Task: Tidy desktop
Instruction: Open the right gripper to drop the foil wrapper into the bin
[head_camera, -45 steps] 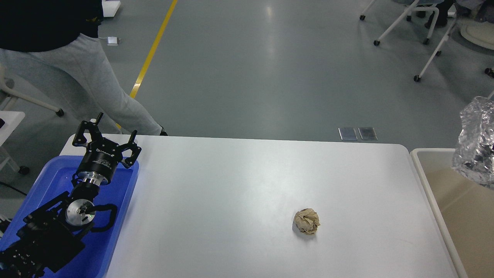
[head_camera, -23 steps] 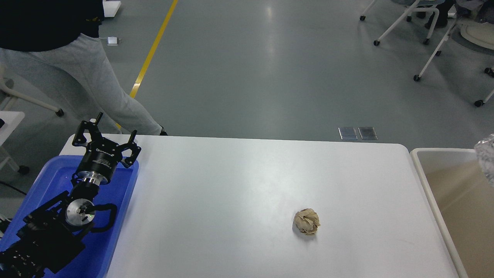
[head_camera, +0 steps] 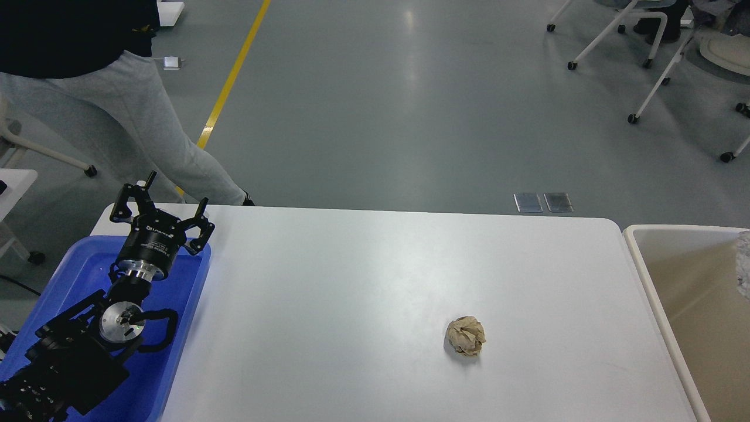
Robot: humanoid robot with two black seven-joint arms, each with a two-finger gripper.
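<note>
Grey workshop floor with a yellow line and a few wheeled chairs lies beyond the tabletop, a wide white slab with rounded corners that fills the middle of the head view and runs its long axis left to right, its far edge facing the open floor. On it, right of centre and toward the near edge, sits one crumpled brown paper ball, well apart from everything else. At the left a blue tray rests on the tabletop, and the left tool hangs over the tray's far end with its fingers spread and nothing between them. A beige bin stands just beside the right end; a scrap of silvery crumpled material shows at the frame's right edge above it. The right tool is out of view, but it looks to be holding the scrap. The step in hand looks like putting the silvery scrap into the bin. To do it well, keep the fingers closed until the scrap is well inside the bin's rim, then open them to let it drop.
</note>
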